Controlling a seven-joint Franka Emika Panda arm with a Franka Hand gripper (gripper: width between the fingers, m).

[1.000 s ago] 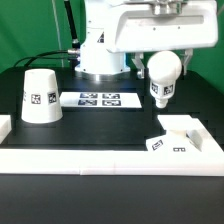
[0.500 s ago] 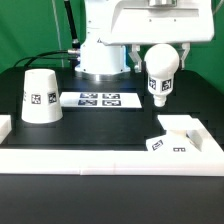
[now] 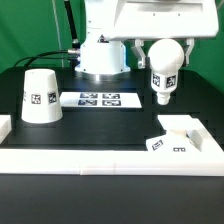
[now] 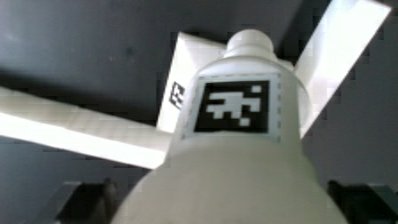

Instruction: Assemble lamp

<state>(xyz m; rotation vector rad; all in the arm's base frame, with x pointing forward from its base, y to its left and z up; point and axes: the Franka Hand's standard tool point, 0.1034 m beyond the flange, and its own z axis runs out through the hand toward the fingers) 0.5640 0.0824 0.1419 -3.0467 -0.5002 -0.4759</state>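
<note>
My gripper (image 3: 165, 56) is shut on the round head of the white bulb (image 3: 163, 86). It holds the bulb in the air with the tagged stem pointing down, above and behind the blocky base (image 3: 181, 135), which lies near the front right. The tapered shade (image 3: 40, 96) stands rim down at the exterior view's left, far from the gripper. In the wrist view the bulb (image 4: 235, 110) fills the middle between the dark fingers (image 4: 80, 200). Part of the base (image 4: 192, 75) shows beyond the bulb's stem.
The marker board (image 3: 98, 99) lies flat between the shade and the bulb. A low white wall (image 3: 90, 158) runs along the table's front, with short ends at both sides. The arm's base (image 3: 100, 58) stands behind the marker board.
The gripper has lifted the bulb a little. The stem is still slightly tilted.
</note>
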